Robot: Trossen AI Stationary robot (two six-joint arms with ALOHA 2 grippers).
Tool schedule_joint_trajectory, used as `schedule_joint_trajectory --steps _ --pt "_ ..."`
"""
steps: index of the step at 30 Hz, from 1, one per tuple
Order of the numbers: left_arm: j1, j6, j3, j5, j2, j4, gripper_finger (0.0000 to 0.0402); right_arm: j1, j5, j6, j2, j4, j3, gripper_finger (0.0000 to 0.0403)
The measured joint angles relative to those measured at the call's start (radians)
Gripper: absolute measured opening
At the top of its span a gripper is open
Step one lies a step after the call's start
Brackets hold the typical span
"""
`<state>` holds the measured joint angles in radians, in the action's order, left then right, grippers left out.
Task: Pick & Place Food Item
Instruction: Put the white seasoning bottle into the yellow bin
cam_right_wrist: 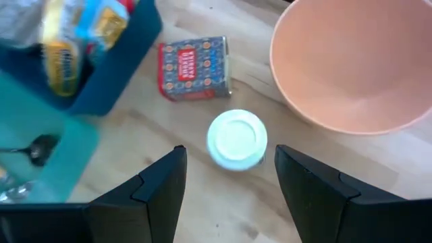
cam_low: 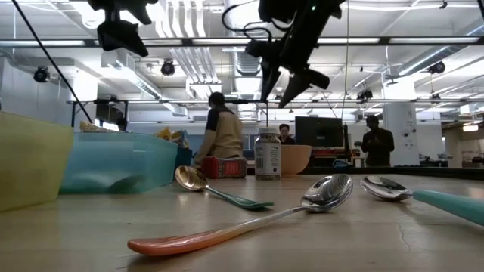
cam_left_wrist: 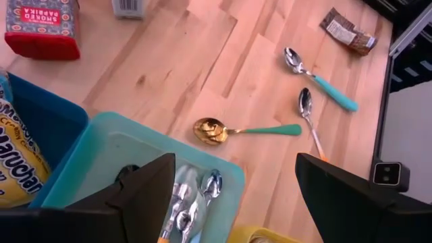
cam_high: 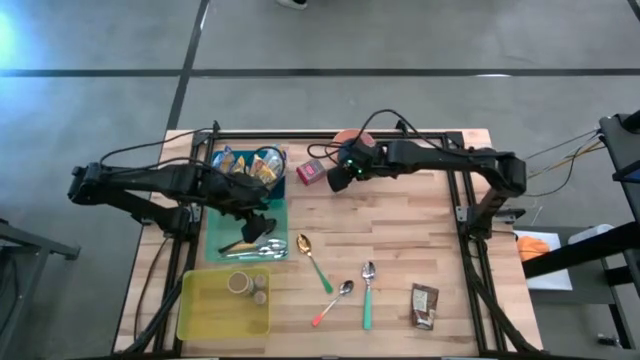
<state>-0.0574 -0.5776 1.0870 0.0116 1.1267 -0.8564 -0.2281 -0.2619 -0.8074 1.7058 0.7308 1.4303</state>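
One white-lidded jar [cam_right_wrist: 236, 140] stands upright below the right tool's [cam_right_wrist: 229, 182] spread fingers.

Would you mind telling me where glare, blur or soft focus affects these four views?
High view: bluish glare in the top-left corner. Low view: the nearest orange-handled spoon and yellow bin look soft, and the ceiling lights are bright. Right wrist view: the packets in the blue bin are blurred. Left wrist view: fairly even light.

"SMOKED PAPRIKA" on red tin [cam_left_wrist: 42, 27]
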Motion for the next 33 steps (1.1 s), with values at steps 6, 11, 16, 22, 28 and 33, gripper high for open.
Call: schedule_joint_trajectory --steps 6,11,16,22,28,33 --pt "0.000 0.001 -0.001 0.005 0.003 -0.001 0.0312 -0.011 -0.003 -0.017 0.082 -0.024 0.010 0.0221" --pt "0.000 0.001 -0.001 0.020 0.003 -0.001 0.0312 -0.010 -0.040 -0.017 0.144 -0.025 0.054 0.0221" --pt "0.000 0.001 -0.002 0.023 0.003 -0.007 0.0312 -0.011 -0.055 -0.015 0.182 0.026 0.096 0.0221" --pt "0.000 0.001 -0.003 0.023 0.003 -0.032 0.0312 -0.010 -0.056 -0.014 0.195 0.051 0.099 0.0221" --pt "0.000 0.001 -0.013 0.023 0.003 -0.034 0.0312 -0.010 -0.055 -0.013 0.195 0.050 0.099 0.0221" --pt "0.000 0.001 -0.013 0.022 0.003 -0.034 0.0312 -0.004 -0.055 -0.009 0.192 0.036 0.099 0.0221"
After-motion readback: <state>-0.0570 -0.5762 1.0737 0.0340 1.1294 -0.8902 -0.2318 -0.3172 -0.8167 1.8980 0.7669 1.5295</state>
